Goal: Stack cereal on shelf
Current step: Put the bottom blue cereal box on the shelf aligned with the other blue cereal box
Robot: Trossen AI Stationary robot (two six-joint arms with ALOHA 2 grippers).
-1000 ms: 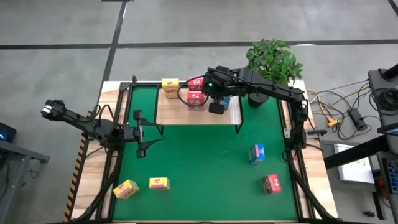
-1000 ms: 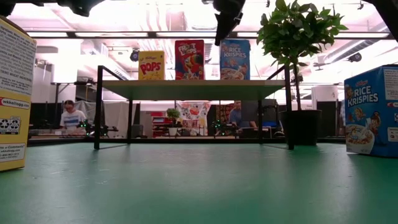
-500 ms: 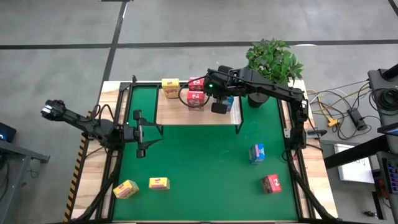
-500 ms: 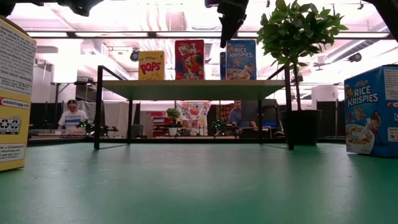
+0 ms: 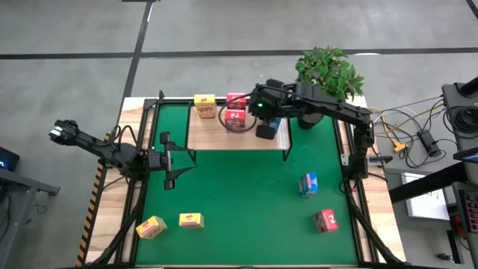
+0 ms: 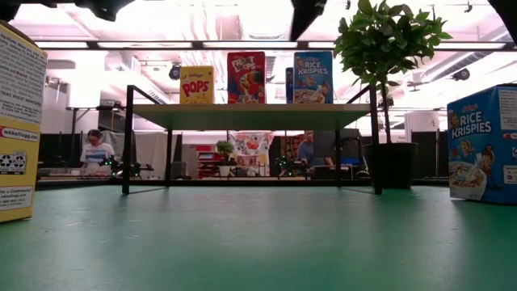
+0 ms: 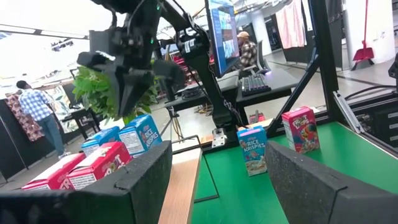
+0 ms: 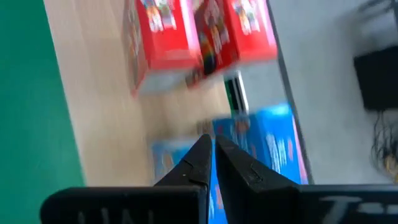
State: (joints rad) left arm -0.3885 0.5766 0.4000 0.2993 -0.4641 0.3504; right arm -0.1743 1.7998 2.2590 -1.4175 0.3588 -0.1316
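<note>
The shelf (image 5: 224,138) is a light-wood board on black legs at the mat's far edge. On it stand one yellow box (image 5: 204,104), two pink-red boxes (image 5: 235,112) and two blue boxes (image 5: 275,123), all upright on their bases in the low view: yellow (image 6: 196,84), red (image 6: 246,78), blue (image 6: 313,78). On the green mat lie two yellow boxes (image 5: 151,226) (image 5: 191,220), a blue one (image 5: 308,183) and a red one (image 5: 326,220). My right gripper (image 5: 264,131) (image 8: 212,144) hovers shut above the blue boxes. My left gripper (image 5: 170,161) (image 7: 219,155) waits open over the mat's left side.
A potted plant (image 5: 327,75) stands at the shelf's right end, close to my right arm. In the low view a yellow box (image 6: 20,121) and a blue box (image 6: 482,144) stand near the camera. People sit in the room behind. Cables lie off the table's right edge.
My right gripper has risen above the shelf and drifted slightly toward the table's right, nearly leaving the top of the low view. The front blue box has shifted a little to the right on the shelf, uncovering the edge of the blue box behind it.
</note>
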